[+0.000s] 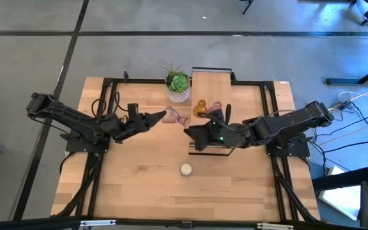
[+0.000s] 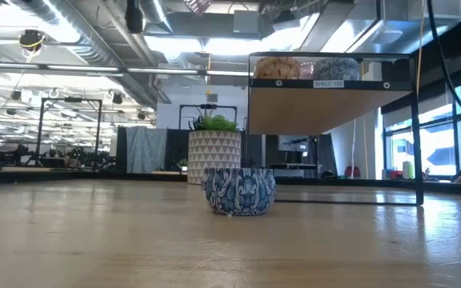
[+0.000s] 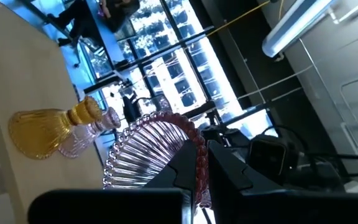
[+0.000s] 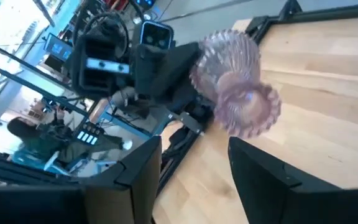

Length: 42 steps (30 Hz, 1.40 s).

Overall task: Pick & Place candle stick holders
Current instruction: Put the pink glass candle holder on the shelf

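In the middle of the high view, the left gripper (image 1: 161, 116) is closed on the rim of a pale pink candle stick holder (image 1: 175, 116), which it holds in the air, lying on its side. The right gripper (image 1: 188, 132) is just right of it and below, with its fingers apart and nothing between them. On the wooden shelf (image 1: 211, 83) in the upper middle stand the amber holder (image 1: 199, 107) and the second pink holder (image 1: 216, 109), side by side.
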Motion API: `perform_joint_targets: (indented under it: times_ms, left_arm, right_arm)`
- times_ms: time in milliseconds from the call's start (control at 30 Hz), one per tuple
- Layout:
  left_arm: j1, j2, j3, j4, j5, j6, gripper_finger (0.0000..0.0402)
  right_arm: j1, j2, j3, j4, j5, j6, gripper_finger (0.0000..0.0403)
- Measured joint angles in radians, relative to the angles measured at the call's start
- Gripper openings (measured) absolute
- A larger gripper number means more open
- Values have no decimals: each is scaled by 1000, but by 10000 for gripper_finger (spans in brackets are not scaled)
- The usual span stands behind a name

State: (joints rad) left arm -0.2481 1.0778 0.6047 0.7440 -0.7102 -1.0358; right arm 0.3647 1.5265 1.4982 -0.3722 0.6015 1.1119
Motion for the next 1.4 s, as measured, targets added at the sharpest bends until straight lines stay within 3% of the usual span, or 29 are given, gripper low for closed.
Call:
perform_joint_targets:
  times_ms: [400,1000,1133,1400]
  left_arm:
    - [-14,28,73,-36,28,55,14]
    - [-29,31,81,-51,11,70,14]
    - [-44,31,81,-42,5,82,14]
    - [-52,30,81,-38,23,82,14]
  right_arm:
    - [-12,0,0,44,23,-28,190]
    - [-36,63,0,106,31,33,186]
    - [-36,63,0,111,42,33,154]
    - [-36,64,0,107,43,28,44]
